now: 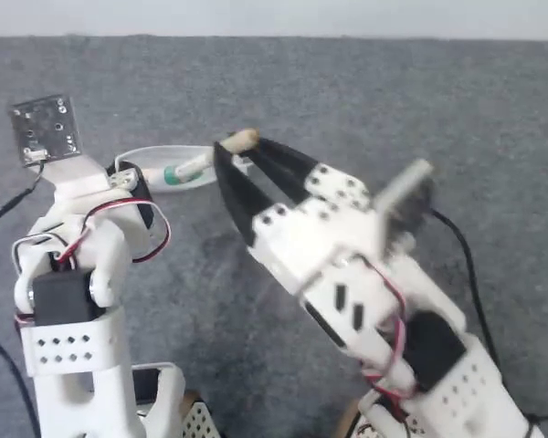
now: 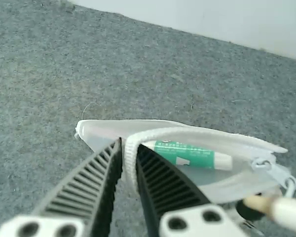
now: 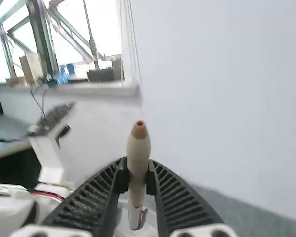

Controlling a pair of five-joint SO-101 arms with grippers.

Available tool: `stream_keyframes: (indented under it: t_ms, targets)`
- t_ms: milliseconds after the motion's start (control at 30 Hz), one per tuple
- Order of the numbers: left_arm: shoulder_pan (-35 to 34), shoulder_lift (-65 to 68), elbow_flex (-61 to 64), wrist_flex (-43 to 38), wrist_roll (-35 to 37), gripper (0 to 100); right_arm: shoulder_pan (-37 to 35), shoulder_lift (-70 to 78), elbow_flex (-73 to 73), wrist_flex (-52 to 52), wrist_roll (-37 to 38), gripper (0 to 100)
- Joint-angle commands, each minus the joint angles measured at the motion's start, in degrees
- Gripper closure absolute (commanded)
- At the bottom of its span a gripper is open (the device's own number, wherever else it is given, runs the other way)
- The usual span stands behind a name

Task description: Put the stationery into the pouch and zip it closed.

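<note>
Left wrist view: the left gripper point(image 2: 128, 146) is nearest, its ribbed jaws clenched on the white zip edge of the pouch point(image 2: 108, 129), which rises between the fingertips. Just past the fingertips, a green-labelled tube point(image 2: 187, 154) lies inside the translucent pouch, lengthwise along it. Farther along the same edge sits the zip pull point(image 2: 269, 166), at the end of the pouch away from this gripper. The pouch is held above grey cloth point(image 2: 49, 64) that runs on to a pale wall point(image 2: 227, 19). Right wrist view: the right gripper point(image 3: 136, 165) grasps a beige pen point(image 3: 138, 145), which stands between the jaws with its pointed tip beyond the fingertips. High view: this gripper is raised over the pouch's end away from the left gripper.
</note>
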Motion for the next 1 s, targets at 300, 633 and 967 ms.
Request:
stream_keyframes:
  t_ms: [300, 633, 967]
  targets:
    - [0.09, -1.76, -2.77, -0.35, -0.44, 99, 1.63, -3.65, 15.12, -19.12, -0.26, 99.2]
    - [0.09, -1.76, -2.77, -0.35, -0.44, 99, 2.42, 2.33, 17.93, -21.23, -0.53, 99.2]
    - [0.00, -1.76, -2.68, -0.26, -0.53, 99, 0.75, 21.85, 16.18, -28.09, 2.90, 99.2]
